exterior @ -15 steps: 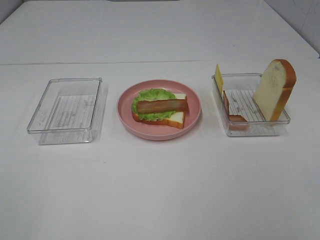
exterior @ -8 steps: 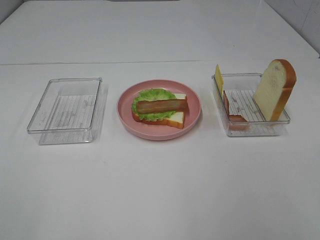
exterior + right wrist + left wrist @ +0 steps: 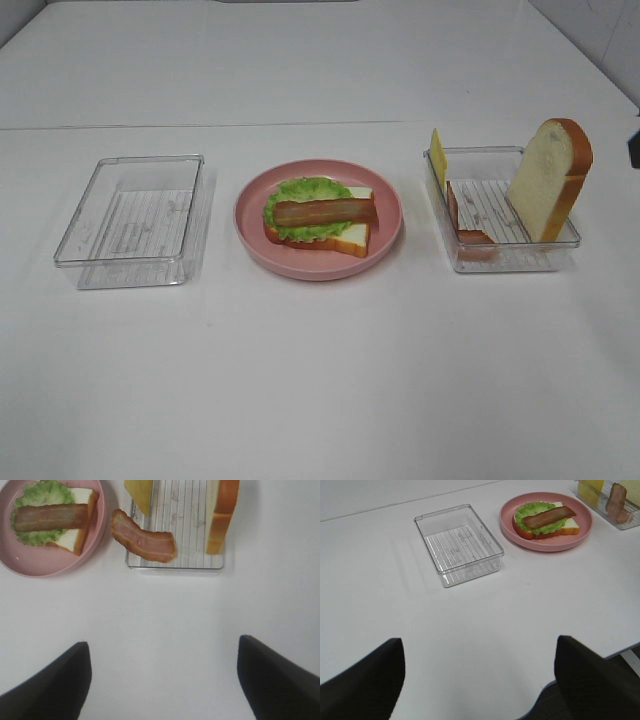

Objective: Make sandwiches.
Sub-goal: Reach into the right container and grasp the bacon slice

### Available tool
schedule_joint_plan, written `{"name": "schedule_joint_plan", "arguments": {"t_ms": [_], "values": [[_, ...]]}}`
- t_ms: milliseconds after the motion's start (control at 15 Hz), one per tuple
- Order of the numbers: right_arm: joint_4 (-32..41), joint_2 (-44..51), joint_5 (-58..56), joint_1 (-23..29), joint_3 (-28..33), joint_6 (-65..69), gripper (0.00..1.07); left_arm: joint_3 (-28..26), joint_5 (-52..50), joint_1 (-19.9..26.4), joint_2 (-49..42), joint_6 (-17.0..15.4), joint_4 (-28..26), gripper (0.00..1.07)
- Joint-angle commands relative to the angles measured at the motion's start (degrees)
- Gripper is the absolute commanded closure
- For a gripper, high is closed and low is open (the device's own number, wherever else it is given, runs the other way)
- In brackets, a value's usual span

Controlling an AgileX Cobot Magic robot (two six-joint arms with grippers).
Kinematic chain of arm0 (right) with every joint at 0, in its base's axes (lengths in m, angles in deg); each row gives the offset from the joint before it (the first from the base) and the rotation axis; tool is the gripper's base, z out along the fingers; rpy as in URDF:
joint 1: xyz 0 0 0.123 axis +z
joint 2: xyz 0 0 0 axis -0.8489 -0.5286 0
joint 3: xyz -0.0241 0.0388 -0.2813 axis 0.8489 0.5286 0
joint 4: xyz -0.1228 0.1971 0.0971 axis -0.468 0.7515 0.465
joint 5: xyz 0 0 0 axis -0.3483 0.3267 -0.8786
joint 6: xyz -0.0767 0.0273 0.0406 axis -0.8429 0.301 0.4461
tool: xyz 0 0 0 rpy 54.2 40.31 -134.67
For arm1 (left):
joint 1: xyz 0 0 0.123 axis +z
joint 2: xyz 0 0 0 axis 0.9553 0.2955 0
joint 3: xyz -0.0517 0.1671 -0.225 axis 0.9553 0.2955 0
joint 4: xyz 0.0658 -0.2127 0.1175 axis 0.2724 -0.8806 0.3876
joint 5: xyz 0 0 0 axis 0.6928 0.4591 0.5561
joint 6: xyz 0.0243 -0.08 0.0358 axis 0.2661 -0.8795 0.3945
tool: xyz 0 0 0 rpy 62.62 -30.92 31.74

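An open-faced sandwich [image 3: 320, 218] lies on the round pink plate [image 3: 320, 268]: one white bread slice, ruffled green lettuce and a brown bacon strip on top. In the clear tray [image 3: 505, 262] to its right, a yellow cheese square [image 3: 438, 152] and a bread slice [image 3: 548, 180] stand on edge, and a second bacon strip [image 3: 143, 542] leans over the tray's rim. My right gripper [image 3: 162, 680] hangs open off to the right of that tray. My left gripper [image 3: 480, 680] is open too, well back from the plate [image 3: 547, 544], holding nothing.
An empty clear tray [image 3: 130, 260] sits to the left of the plate. A dark bit of the right arm [image 3: 635, 150] shows at the right edge of the exterior view. The white table's front edge [image 3: 580, 672] runs close under the left gripper.
A dark part of the right arm has come into the exterior view at its right edge. The food and trays have not moved.
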Motion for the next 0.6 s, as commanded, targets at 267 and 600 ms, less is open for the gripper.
{"name": "schedule_joint_plan", "arguments": {"t_ms": [267, 600], "values": [[2.52, -17.53, -3.04, -0.23, -13.12, -1.66, 0.31, 0.11, -0.69, -0.23, -1.38, -0.06, -0.52, 0.28], [2.06, -30.48, -6.19, 9.28, -24.64, 3.32, 0.31, 0.11, -0.69, -0.23, -1.38, -0.06, -0.52, 0.28]]}}
